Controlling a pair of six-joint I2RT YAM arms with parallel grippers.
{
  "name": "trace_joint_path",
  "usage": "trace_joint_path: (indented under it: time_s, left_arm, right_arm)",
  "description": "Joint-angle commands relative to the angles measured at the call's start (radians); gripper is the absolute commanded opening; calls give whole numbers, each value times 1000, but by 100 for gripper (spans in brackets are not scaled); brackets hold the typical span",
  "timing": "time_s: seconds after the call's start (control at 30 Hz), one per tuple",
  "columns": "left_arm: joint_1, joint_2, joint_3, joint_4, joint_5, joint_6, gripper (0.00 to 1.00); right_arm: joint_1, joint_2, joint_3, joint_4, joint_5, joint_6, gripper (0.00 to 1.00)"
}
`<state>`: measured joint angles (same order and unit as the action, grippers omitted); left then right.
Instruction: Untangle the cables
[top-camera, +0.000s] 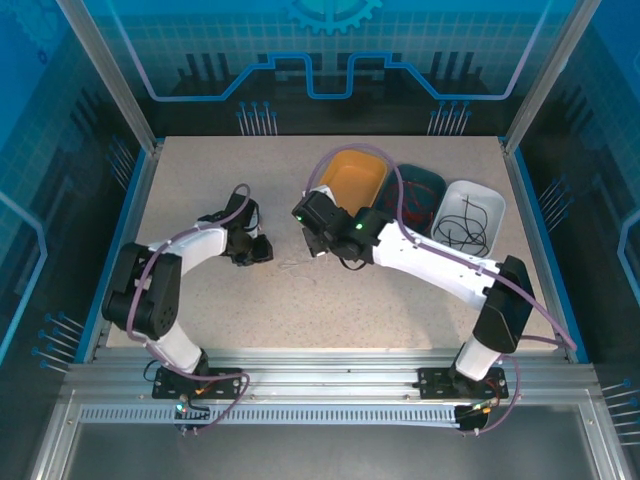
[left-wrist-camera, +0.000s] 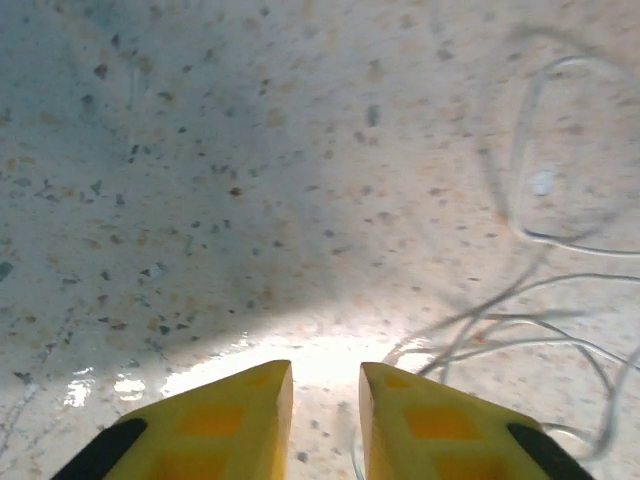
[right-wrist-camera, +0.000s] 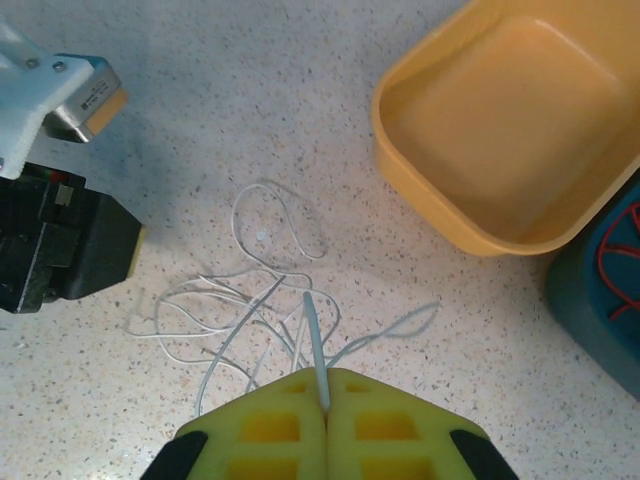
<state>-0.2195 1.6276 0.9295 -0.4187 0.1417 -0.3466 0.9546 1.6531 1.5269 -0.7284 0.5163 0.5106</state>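
Note:
A loose tangle of thin white cables (right-wrist-camera: 240, 305) lies on the speckled table between the two grippers, faint from above as the white cables (top-camera: 290, 265). My right gripper (right-wrist-camera: 326, 385) is shut on one white strand (right-wrist-camera: 313, 335), which sticks out forward from between its yellow fingers; from above the right gripper (top-camera: 316, 245) sits just right of the tangle. My left gripper (left-wrist-camera: 325, 372) is open low over the table, with the white cables (left-wrist-camera: 545, 330) off to its right. From above the left gripper (top-camera: 262, 250) sits just left of the tangle.
Three bins stand at the back right: an empty orange bin (top-camera: 352, 180), a teal bin (top-camera: 420, 195) holding red cables (right-wrist-camera: 615, 265), and a white bin (top-camera: 472, 215) holding black cables (top-camera: 465, 225). The orange bin (right-wrist-camera: 510, 120) is close to my right gripper.

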Motion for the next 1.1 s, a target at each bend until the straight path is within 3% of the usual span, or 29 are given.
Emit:
trace_joint_path:
  time_s: [0.0, 0.13, 0.27, 0.43, 0.6, 0.83, 1.07]
  left_arm:
    - [-8, -84, -24, 59, 80, 12, 33]
    - [-54, -173, -47, 115, 88, 59, 50]
    - [-92, -262, -95, 222, 144, 59, 60]
    - [-153, -384, -177, 374, 214, 75, 66]
    - [-174, -488, -253, 476, 256, 77, 79]
    - [-197, -558, -299, 507, 254, 110, 78]
    - [-197, -504, -276, 543, 267, 26, 73]
  right_arm:
    - [7, -69, -7, 28, 6, -47, 0]
    - [7, -116, -13, 41, -8, -68, 0]
    - [6, -184, -51, 107, -44, -104, 0]
    - [-18, -235, -99, 153, -101, -95, 0]
    - [-46, -242, -136, 170, -154, -62, 0]
    - [-74, -239, -145, 177, -210, -32, 0]
    - [-92, -261, -152, 190, -256, -27, 0]
